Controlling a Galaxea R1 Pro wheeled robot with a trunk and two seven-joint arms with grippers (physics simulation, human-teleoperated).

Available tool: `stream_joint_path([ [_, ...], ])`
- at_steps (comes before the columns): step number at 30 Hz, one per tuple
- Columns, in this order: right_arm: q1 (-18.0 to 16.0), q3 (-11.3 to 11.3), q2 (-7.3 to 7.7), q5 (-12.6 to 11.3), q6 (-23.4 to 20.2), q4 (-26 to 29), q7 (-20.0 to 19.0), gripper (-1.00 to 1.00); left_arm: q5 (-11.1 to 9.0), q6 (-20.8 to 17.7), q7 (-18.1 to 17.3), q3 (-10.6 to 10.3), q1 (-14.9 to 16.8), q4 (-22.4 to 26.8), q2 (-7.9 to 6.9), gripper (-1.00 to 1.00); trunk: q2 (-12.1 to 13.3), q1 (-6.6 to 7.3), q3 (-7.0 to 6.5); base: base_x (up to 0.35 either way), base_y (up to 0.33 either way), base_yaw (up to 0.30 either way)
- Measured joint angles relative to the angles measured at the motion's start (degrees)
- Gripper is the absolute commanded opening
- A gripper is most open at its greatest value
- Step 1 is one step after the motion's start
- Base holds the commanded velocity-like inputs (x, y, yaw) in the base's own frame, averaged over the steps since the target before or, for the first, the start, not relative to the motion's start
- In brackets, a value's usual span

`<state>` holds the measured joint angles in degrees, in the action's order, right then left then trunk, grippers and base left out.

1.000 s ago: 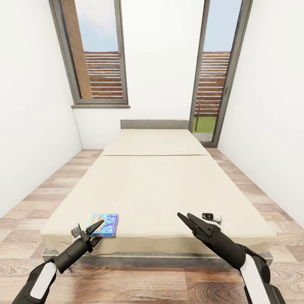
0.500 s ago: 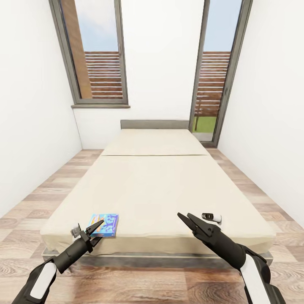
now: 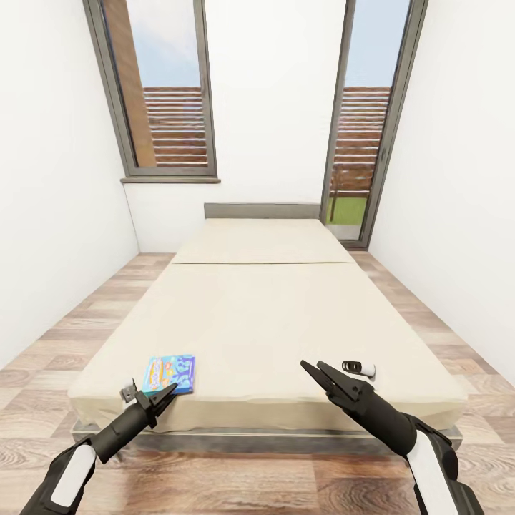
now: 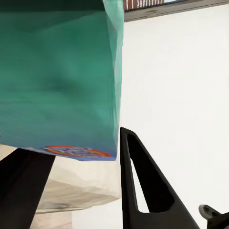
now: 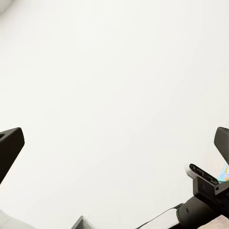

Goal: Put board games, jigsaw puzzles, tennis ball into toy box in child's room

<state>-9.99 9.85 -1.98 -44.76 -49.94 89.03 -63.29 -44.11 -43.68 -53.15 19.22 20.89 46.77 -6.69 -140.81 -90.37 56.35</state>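
Note:
A small blue board game (image 3: 169, 374) sits at the front left corner of the beige bed (image 3: 265, 307). My left gripper (image 3: 166, 395) is at its near edge, fingers drawn in and shut on it. In the left wrist view the board game's teal underside (image 4: 57, 81) looms very close, with one black finger (image 4: 143, 186) against its edge and the other partly behind it. My right gripper (image 3: 311, 366) hovers open over the bed's front right part, holding nothing. The table and toy box are out of view.
The small white and black object (image 3: 359, 368) just beyond the right gripper is my right wrist camera. Wood-plank floor (image 3: 43, 365) runs along both sides of the bed. White walls stand close at left and right; a window (image 3: 168, 93) and glass door (image 3: 361, 136) are behind the headboard.
The left gripper's fingers have drawn together and dropped slightly. The blue board game has shifted left and a little away from the bed's front edge. The right arm has not moved.

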Motion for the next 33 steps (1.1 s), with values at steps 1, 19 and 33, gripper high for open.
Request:
stream_joint_path([
  [1, 0.0, 0.0, 0.00, 0.0, 0.0, 0.0, 0.0, 1.00, 0.0, 0.0, 0.0, 0.0, 0.0, 0.0, 0.00, -1.00, 0.0, 0.00, 0.00, 0.000, 0.000, 0.000],
  [19, 0.0, 0.0, 0.00, 0.0, 0.0, 0.0, 0.0, 1.00, 0.1, 0.1, 0.2, 0.0, 0.0, 0.0, 0.01, -1.00, 0.0, 0.00, 0.00, 0.000, 0.000, 0.000],
  [33, 0.0, 0.0, 0.13, -0.1, 0.0, 0.0, -0.1, 1.00, 0.0, -0.2, 0.3, 0.1, 0.0, 0.0, -0.13, -1.00, 1.2, 0.66, -0.53, 0.000, 0.000, 0.000],
])
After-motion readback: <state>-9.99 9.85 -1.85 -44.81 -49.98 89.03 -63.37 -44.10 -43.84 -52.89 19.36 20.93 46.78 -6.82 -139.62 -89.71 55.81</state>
